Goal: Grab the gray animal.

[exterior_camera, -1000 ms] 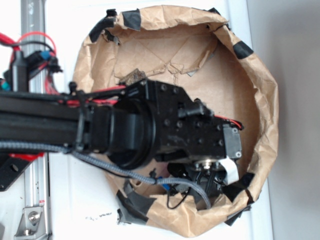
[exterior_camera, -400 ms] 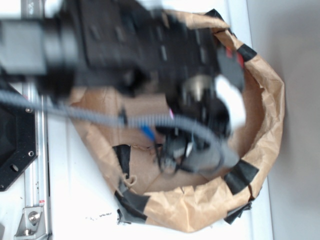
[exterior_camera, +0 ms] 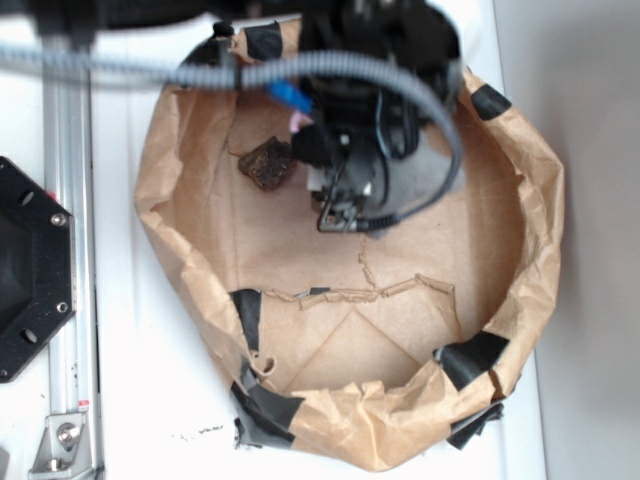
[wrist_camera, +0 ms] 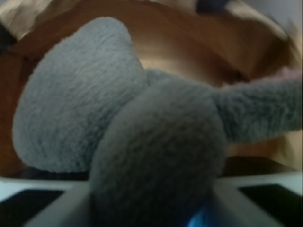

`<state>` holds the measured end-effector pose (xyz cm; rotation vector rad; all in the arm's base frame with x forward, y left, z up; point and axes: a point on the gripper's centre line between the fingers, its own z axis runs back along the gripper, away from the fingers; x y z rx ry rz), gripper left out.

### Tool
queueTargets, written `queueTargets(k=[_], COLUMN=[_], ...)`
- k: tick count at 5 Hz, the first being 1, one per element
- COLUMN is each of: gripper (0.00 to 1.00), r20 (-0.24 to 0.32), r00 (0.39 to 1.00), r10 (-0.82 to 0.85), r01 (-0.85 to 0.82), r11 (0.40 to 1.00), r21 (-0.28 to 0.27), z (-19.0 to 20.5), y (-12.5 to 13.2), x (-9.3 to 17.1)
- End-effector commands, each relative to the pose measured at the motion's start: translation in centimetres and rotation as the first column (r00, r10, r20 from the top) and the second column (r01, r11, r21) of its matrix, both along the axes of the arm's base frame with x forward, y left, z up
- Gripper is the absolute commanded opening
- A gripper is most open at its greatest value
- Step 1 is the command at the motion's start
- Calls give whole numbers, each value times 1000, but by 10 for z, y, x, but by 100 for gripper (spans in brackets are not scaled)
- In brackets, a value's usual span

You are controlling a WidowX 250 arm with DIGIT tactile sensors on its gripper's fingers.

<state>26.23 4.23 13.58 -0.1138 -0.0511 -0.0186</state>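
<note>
Gray animal (wrist_camera: 128, 142) pressed close against the wrist camera, plush filling the view, gripped between closed gripper (exterior_camera: 345, 205) fingers over brown paper basin (exterior_camera: 520, 250); brown rough chunk (exterior_camera: 268, 163) just beside, on the basin floor

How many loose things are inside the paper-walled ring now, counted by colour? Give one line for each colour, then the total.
Gray: 1, the gray animal, filling the wrist view close against the gripper
Brown: 1, the rough brown chunk on the floor of the paper ring
Total: 2
</note>
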Motion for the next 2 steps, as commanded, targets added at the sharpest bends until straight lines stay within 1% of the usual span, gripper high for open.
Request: queueTargets(k=[1, 2], gripper=[0, 0], r20=[98, 116], r00=[963, 963], r10=[251, 244], r01=[-255, -251], r11=[967, 967], r21=[27, 50], z=[33, 29], y=[-32, -36], x=[-7, -7])
